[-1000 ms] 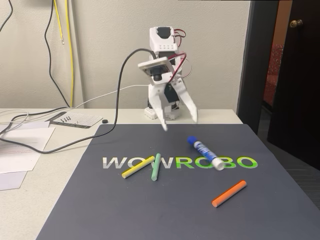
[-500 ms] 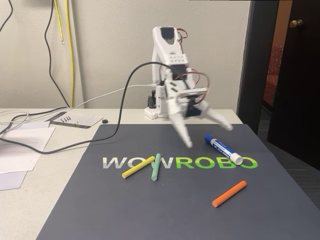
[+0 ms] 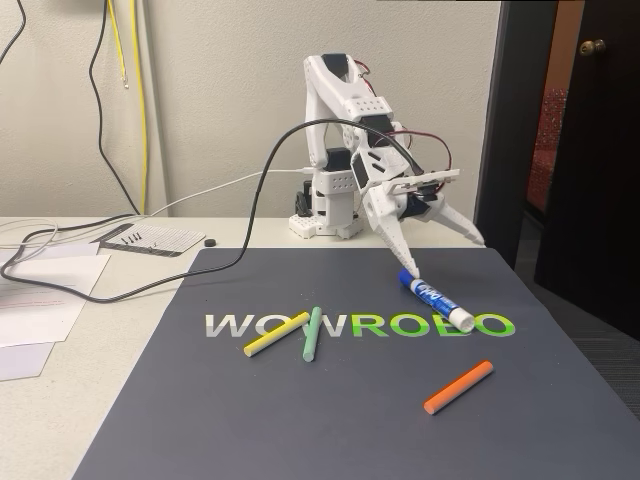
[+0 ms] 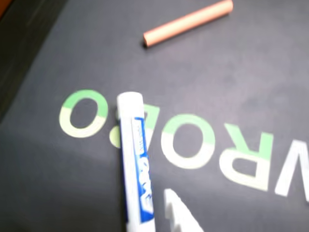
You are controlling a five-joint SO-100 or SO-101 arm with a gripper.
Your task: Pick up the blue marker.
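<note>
While the jaws stand spread wide and grasp nothing, the gripper point(image 3: 445, 255) hangs right of centre in the fixed view, with one white fingertip point(image 3: 412, 264) low at the blue cap of the blue marker point(image 3: 436, 301). The marker lies flat on the dark mat point(image 3: 330, 400), slanting toward the lower right across the green letters. In the wrist view it point(image 4: 136, 164) runs up from the bottom edge, beside a fingertip point(image 4: 179, 218). An orange stick point(image 4: 188, 22) lies at the top.

Dark mat point(image 3: 330, 420) with WOWROBO lettering point(image 3: 360, 325) carries yellow stick point(image 3: 276, 334) and green stick point(image 3: 312, 334) near centre, orange stick point(image 3: 458, 387) toward right edge; papers point(image 3: 45, 295) off its left edge.
</note>
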